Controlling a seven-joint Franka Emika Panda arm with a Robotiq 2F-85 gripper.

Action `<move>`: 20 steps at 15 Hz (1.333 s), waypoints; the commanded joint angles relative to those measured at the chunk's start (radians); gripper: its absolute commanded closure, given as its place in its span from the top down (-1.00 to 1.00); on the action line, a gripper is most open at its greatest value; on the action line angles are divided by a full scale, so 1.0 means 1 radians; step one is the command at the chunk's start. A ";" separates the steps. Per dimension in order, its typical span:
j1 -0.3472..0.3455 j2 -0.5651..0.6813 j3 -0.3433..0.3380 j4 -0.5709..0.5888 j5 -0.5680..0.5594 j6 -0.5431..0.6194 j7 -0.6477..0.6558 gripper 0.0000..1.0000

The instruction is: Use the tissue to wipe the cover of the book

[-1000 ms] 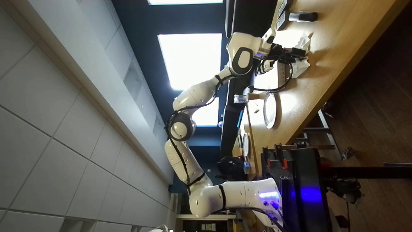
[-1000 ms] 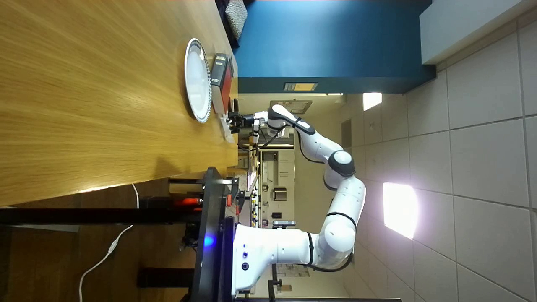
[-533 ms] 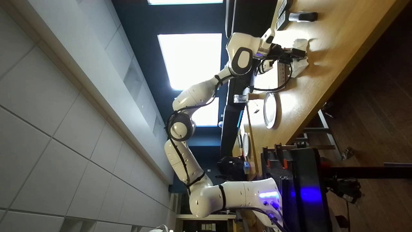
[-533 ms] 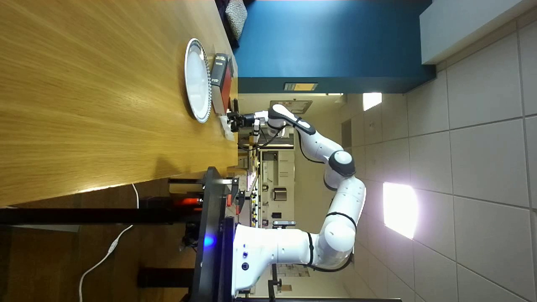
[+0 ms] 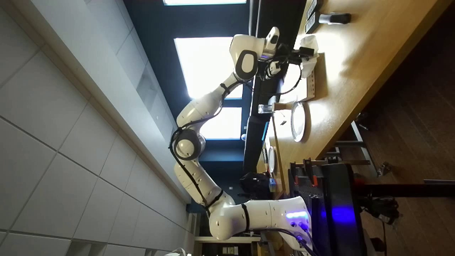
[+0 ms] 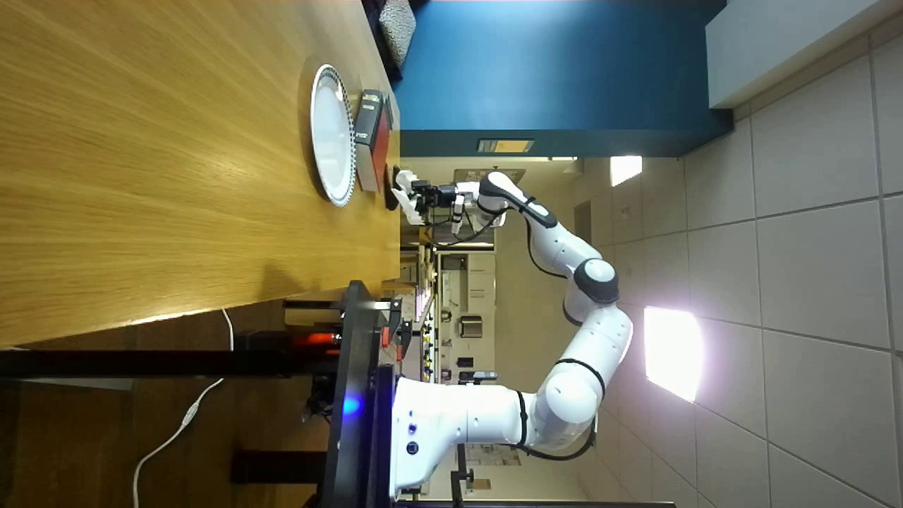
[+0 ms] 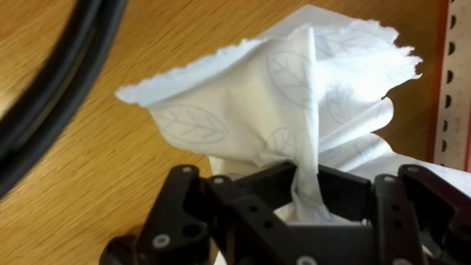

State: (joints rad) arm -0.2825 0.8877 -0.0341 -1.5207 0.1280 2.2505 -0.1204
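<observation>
My gripper [image 7: 307, 171] is shut on a white tissue [image 7: 235, 110] with a leaf pattern; the tissue fans out beyond the fingertips. In both exterior views the gripper [image 5: 308, 53] [image 6: 417, 200] holds the tissue [image 5: 310, 65] [image 6: 408, 204] in the air above the table. The book shows in the wrist view at the right edge as a red cover and a cream page edge [image 7: 445, 110] with dark notches. It is beside the tissue, partly cut off. In exterior views, the book shows its cream page side [image 5: 311, 85] and a dark spine [image 6: 367, 116].
A white plate with a dark-patterned rim [image 5: 298, 121] [image 6: 331, 137] stands near the book. Dark boxes or books [image 5: 312, 22] and a stapler-like object [image 5: 335, 18] lie farther along the table. A wooden piece with a clear cup [image 5: 273, 107] stands behind the plate.
My gripper has risen from the tabletop with the tissue shut in it. The tissue has lifted off the table. The book and plate have not moved.
</observation>
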 commanded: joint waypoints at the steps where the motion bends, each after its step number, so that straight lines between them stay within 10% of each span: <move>1: 0.009 -0.180 0.014 -0.081 0.008 -0.116 -0.026 -1.00; 11: 0.159 -0.366 0.108 -0.003 -0.014 -0.561 -0.155 -1.00; 20: 0.311 -0.321 0.111 -0.019 -0.064 -0.367 -0.055 -1.00</move>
State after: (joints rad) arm 0.0111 0.5756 0.0853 -1.5327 0.0693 1.8174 -0.2262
